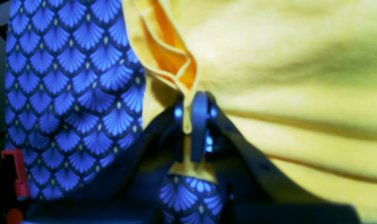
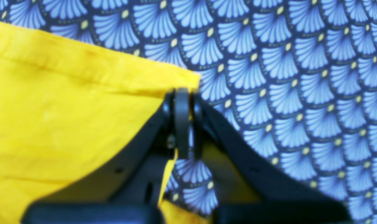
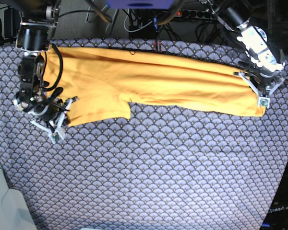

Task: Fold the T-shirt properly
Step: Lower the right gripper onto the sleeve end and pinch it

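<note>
So the plain yellow-orange cloth T-shirt (image 3: 153,81) is stretched in a long band across the far part of the blue fan-patterned cloth surface (image 3: 149,167), strung between both sets of fingers. On the base view's left side, the right gripper (image 3: 62,115) has its fingers (image 2: 182,121) pinched shut on a hemmed corner. Over on the right, the left gripper (image 3: 263,98) has its fingers (image 1: 200,124) clamped on a folded edge; that wrist view is pretty blurry, and the shirt runs past the frame.
</note>
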